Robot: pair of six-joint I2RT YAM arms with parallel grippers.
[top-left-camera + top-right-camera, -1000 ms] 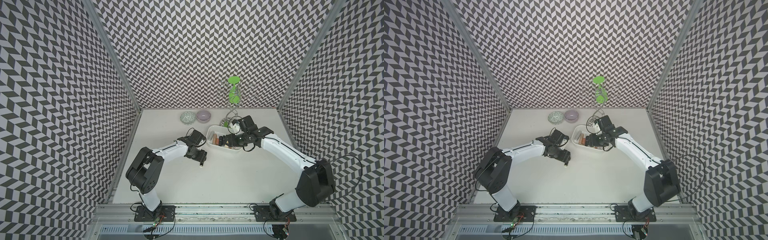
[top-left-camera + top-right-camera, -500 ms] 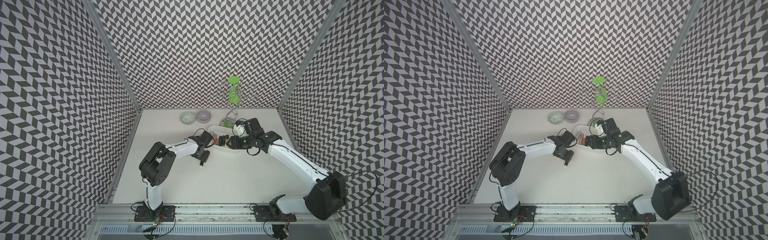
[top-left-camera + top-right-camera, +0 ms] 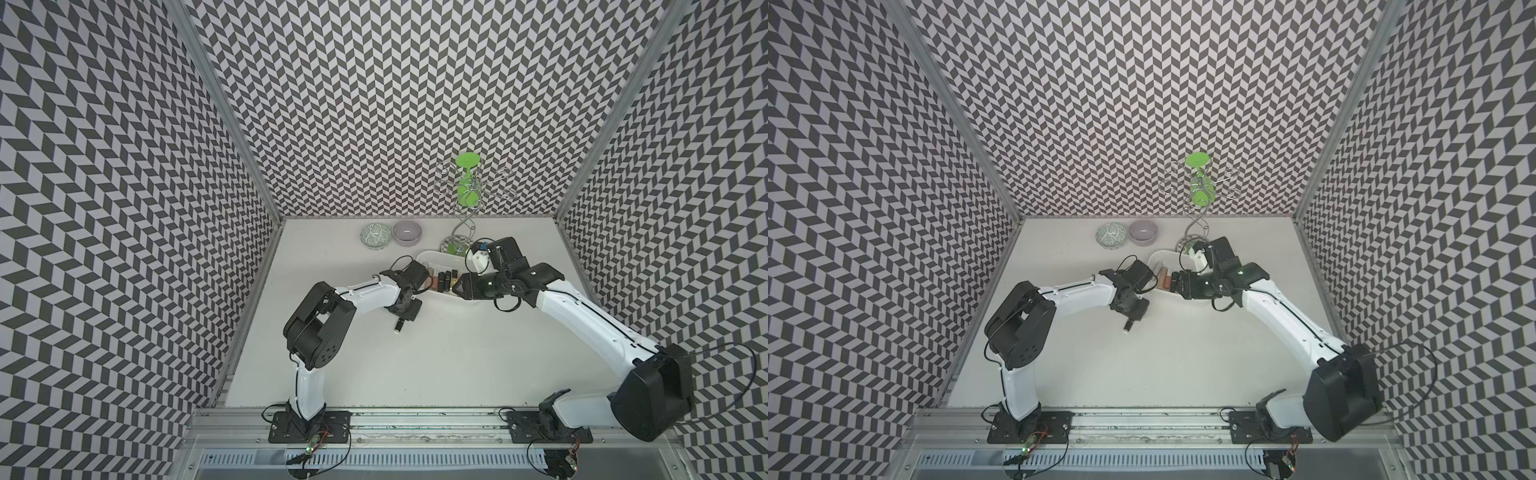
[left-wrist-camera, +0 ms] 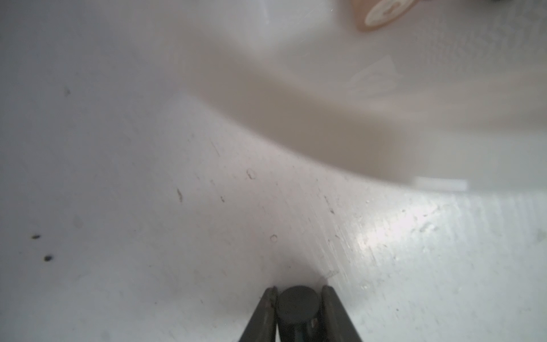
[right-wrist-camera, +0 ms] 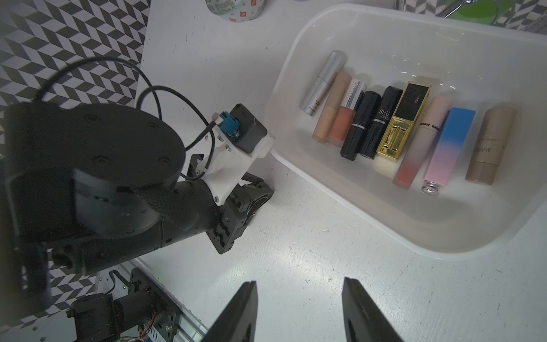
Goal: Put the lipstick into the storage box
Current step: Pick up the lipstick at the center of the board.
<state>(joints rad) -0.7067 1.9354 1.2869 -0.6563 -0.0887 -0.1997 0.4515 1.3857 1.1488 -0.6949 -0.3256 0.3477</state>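
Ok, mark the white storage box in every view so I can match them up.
Both top views: the storage box sits towards the back of the table, right of centre.
Left wrist: its blurred white wall fills the upper right.
Right wrist: upper right, open side showing.
Landmark: the lipsticks lying in it; the left wrist view catches only one beige end.

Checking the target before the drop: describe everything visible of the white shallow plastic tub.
The white shallow plastic tub is rectangular with rounded corners, a plain rim and glossy, slightly translucent walls. Open-topped and upright, it rests flat on the white table, in the back half in both top views. A row of lipstick tubes lies side by side on its floor; the remainder is bare. Whether the left arm touches its rim cannot be told.
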